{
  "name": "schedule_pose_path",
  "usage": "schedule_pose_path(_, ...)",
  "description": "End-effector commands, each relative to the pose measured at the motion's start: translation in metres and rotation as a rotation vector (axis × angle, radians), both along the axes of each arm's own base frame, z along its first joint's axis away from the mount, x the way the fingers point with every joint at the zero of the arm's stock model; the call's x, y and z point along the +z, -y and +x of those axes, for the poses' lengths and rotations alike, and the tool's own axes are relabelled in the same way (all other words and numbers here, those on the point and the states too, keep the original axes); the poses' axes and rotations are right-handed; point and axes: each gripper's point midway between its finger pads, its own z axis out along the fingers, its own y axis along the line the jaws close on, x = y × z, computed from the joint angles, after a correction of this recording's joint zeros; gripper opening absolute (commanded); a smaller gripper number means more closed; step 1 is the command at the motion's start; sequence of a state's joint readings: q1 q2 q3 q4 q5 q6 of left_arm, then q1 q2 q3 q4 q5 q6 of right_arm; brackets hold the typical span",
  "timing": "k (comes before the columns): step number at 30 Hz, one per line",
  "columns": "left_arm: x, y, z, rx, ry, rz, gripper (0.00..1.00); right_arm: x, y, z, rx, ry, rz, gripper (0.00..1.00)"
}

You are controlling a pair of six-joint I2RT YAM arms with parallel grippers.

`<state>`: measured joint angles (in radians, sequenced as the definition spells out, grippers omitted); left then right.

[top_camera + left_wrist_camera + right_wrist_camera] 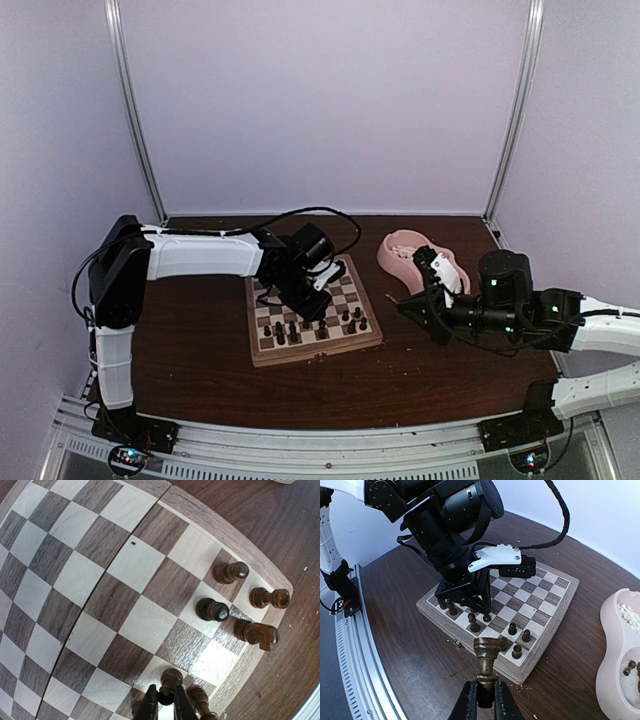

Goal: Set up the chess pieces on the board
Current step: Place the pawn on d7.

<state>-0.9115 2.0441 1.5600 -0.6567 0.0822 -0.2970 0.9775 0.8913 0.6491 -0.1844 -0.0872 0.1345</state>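
**Top, left-wrist and right-wrist views of one moment.** My left gripper [165, 702] is clenched on a round-headed dark piece [170, 679]. The piece sits upright between my fingers [148, 707], over a cream square in the second rank from the board's edge, close to one corner. Its base is hidden, so I cannot tell whether it touches the square. Just beside it stands a neighbouring dark piece [199, 699]. Four more dark chess pieces [212, 610] stand upright on separate squares in the two ranks nearest that corner, one of them a bulkier, angular piece [259, 633].

My right gripper [485, 695] is closed on a flared dark piece [487, 655], gripped at its lower end with the wide end uppermost. I hold it above the dark wooden table [410, 645], just off the board's near corner and apart from the board.

The pink double bowl [615, 645] rests on the table beside the board. One compartment holds cream-white pieces [627, 612] and the other a few loose dark pieces [631, 667].
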Motion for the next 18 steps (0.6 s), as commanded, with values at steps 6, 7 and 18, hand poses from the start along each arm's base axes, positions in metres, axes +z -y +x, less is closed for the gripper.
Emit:
schedule_pose_path(6,0.017,-0.002,0.0,-0.013,0.023,0.017,0.09,0.0,-0.001,0.004,-0.011,0.015,-0.008,0.0)
schedule_pose_path(7,0.019,-0.003,0.001,-0.013,0.025,0.018,0.09,0.0,-0.002,0.004,-0.01,0.015,-0.008,0.0)
schedule_pose_path(18,0.023,-0.004,0.001,-0.014,0.033,0.022,0.09,0.001,-0.005,0.005,-0.003,0.012,-0.006,0.0)
